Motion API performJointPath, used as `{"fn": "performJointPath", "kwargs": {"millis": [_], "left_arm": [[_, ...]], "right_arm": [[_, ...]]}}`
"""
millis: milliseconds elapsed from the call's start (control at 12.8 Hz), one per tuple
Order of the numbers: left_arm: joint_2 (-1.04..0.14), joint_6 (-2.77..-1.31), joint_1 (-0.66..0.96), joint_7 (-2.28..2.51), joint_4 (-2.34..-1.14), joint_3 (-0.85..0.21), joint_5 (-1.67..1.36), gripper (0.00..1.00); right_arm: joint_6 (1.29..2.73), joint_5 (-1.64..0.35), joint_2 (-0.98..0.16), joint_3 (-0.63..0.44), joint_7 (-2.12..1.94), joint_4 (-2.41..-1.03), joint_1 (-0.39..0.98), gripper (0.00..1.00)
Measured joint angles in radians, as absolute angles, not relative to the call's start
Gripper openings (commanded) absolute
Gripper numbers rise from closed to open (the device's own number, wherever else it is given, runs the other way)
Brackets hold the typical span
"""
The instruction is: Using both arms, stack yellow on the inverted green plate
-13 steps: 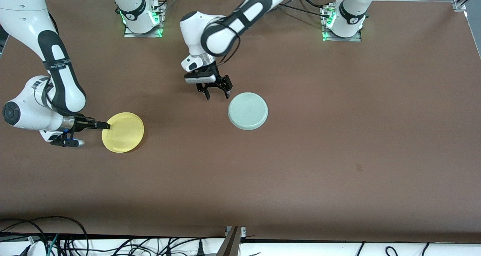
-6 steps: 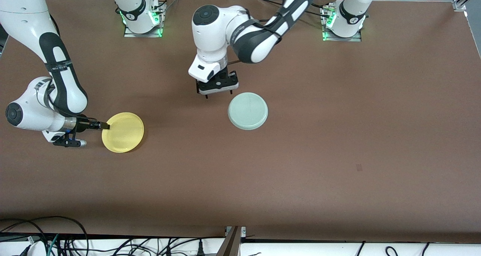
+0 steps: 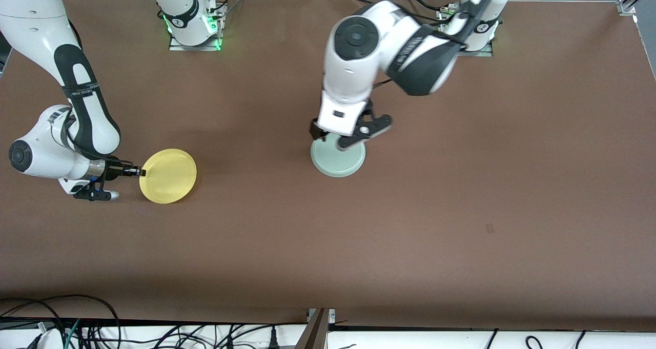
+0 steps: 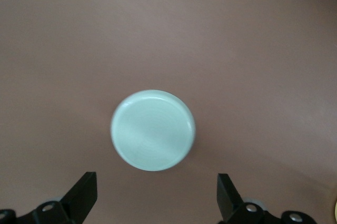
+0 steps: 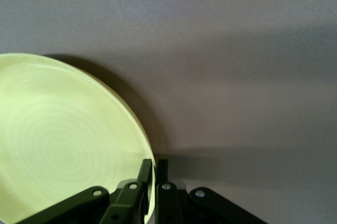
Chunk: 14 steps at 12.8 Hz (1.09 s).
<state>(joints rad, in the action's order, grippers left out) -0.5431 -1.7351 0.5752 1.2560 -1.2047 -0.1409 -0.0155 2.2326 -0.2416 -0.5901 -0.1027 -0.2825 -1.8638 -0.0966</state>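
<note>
The yellow plate (image 3: 168, 176) is at the right arm's end of the table, tilted, with one edge raised. My right gripper (image 3: 139, 172) is shut on its rim; the right wrist view shows the rim (image 5: 150, 182) pinched between the two fingers. The pale mint-green plate (image 3: 338, 157) lies upside down near the table's middle. My left gripper (image 3: 342, 140) hangs open above it and holds nothing. In the left wrist view the green plate (image 4: 152, 129) lies below, and the two fingertips (image 4: 84, 192) stand wide apart.
Both arm bases (image 3: 192, 28) stand along the table edge farthest from the front camera. Cables (image 3: 77, 328) lie off the table edge nearest that camera. The brown tabletop (image 3: 461, 210) is bare toward the left arm's end.
My left arm has swung from beside the green plate to over it. My right gripper has tipped the yellow plate up a little by its rim.
</note>
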Motion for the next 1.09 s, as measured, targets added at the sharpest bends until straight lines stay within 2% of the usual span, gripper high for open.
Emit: {"fn": "performJointPath", "kwargs": {"millis": [391, 782, 938, 1095], "left_arm": [[-0.432, -1.521, 0.416, 1.043, -1.204, -0.143, -0.031, 1.0], [-0.341, -1.406, 0.167, 0.715, -1.205, -0.141, -0.154, 1.0], [-0.33, -1.345, 0.09, 0.614, -1.205, -0.141, -0.177, 1.0], [-0.306, -1.284, 0.043, 0.506, -1.205, -0.139, -0.178, 1.0]], "right_arm": [[2.209, -0.245, -0.567, -0.055, -0.285, -1.814, -0.091, 0.0], [2.109, -0.254, -0.493, 0.142, -0.233, -1.773, -0.08, 0.0], [2.126, -0.255, -0.493, 0.234, -0.066, -1.773, -0.063, 0.0], [2.194, -0.255, -0.496, 0.271, 0.129, -1.773, 0.021, 0.0]]}}
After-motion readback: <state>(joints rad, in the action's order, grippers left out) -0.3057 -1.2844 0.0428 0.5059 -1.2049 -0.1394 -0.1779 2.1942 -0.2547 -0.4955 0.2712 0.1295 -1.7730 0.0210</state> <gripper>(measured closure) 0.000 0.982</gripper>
